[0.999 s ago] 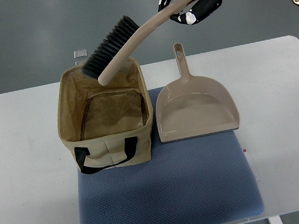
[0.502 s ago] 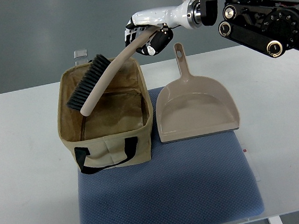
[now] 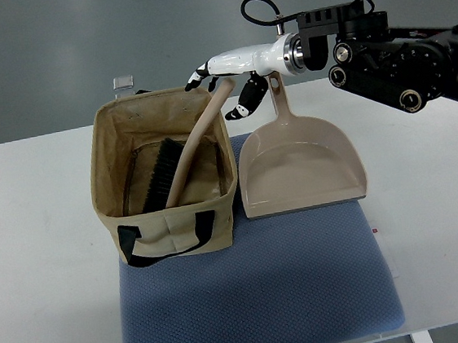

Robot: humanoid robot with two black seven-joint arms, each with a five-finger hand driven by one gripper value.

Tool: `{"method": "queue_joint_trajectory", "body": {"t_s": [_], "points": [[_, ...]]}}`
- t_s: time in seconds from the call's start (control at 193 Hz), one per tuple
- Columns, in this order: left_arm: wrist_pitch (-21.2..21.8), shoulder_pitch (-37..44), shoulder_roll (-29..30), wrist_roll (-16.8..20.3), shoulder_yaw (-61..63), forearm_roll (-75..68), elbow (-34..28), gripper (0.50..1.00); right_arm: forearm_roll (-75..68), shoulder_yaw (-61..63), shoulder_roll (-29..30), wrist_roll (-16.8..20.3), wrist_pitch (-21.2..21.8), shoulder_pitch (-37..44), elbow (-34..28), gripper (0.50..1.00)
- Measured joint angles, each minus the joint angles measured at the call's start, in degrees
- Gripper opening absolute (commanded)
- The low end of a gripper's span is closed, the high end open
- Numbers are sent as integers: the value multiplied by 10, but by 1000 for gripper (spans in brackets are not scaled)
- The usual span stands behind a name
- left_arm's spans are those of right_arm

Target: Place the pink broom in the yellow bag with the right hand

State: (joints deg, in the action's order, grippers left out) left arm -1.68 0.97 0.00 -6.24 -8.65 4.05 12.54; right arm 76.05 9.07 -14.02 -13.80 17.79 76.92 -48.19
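Broom sits head-down inside bag, handle leaning on the back rim. Right hand fingers spread around the handle tip (apparently letting go). Likely light, rigid plastic; handle end is the grip point.

The bag is tan-yellow with black handles, and the broom inside it is beige-pink with black bristles. The dustpan is the same beige-pink, and it sits on a blue mat with a tiny dotted pattern on a white table. The right hand is white with black fingertips, and its arm is black.
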Motion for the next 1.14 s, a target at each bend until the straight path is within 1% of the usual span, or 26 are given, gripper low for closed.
{"method": "queue_joint_trajectory", "body": {"t_s": [0.176,0.311,0.383,0.481,0.611,0.725,0.797,0.859,0.916,0.984,1.066,1.144], "points": [[0,0,0,0,0,0,2,1000,-10,52,-23,-1,-5,42,1,934],[0,0,0,0,0,-1,2,1000,-27,164,-61,1,-5,48,6,934],[0,0,0,0,-1,-1,3,1000,-61,233,-76,2,-7,36,15,934],[0,0,0,0,-1,-1,3,1000,-158,326,-84,2,-17,-15,42,934],[0,0,0,0,0,-2,4,1000,-349,422,-82,0,-64,-113,59,934],[-1,0,0,0,1,-3,4,1000,-522,456,-77,-3,-83,-198,63,934],[-1,0,0,0,1,-3,4,1000,-620,461,-66,-4,-84,-247,64,934],[-1,0,0,-2,1,-4,4,1000,-694,464,-46,-8,-82,-284,66,934],[-1,-1,0,-6,1,-4,5,1000,-741,465,-25,-19,-79,-307,68,934],[-1,-1,0,-9,1,-4,5,1000,-777,465,-6,-42,-75,-327,72,934],[-1,-1,0,-11,1,-4,5,1000,-794,465,9,-68,-71,-347,76,934],[-1,-1,0,-11,1,-4,5,1000,-797,465,19,-81,-71,-358,77,934]]}}
